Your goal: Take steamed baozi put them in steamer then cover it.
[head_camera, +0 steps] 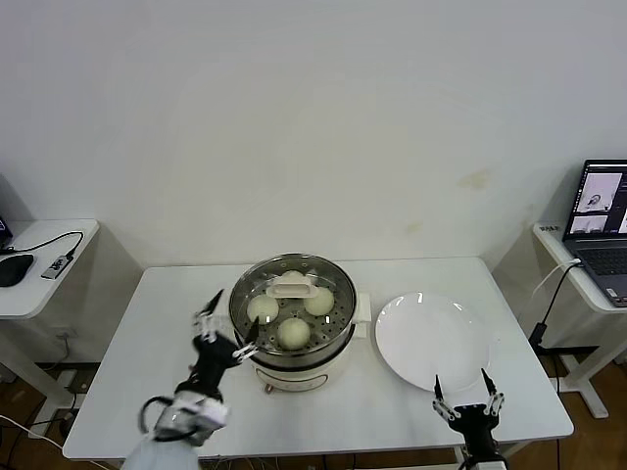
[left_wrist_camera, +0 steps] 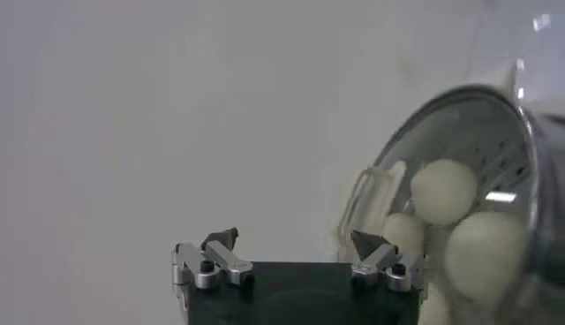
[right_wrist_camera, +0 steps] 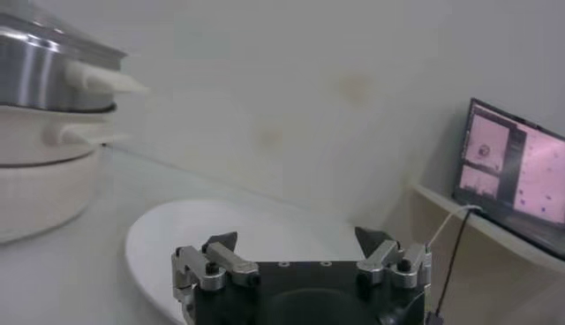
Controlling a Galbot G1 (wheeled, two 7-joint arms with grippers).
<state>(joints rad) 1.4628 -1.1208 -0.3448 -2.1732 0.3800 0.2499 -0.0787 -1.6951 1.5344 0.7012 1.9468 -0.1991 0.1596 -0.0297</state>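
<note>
The white worktop [head_camera: 147,372] carries the steamer [head_camera: 294,338] at its middle, glass lid [head_camera: 292,290] already seated on it, and an empty white plate [head_camera: 431,343] just to its right. Through the lid three steamed baozi [head_camera: 293,333] show on the perforated tray; a fourth is partly hidden behind the lid handle. The left gripper [head_camera: 227,330] hovers just beside the steamer's left wall, jaws spread and holding nothing. The right gripper [head_camera: 468,392] sits at the plate's near edge, jaws likewise released

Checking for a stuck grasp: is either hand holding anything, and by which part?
Nothing is held. The left hand is open beside the covered steamer; the right hand is open near the plate.
</note>
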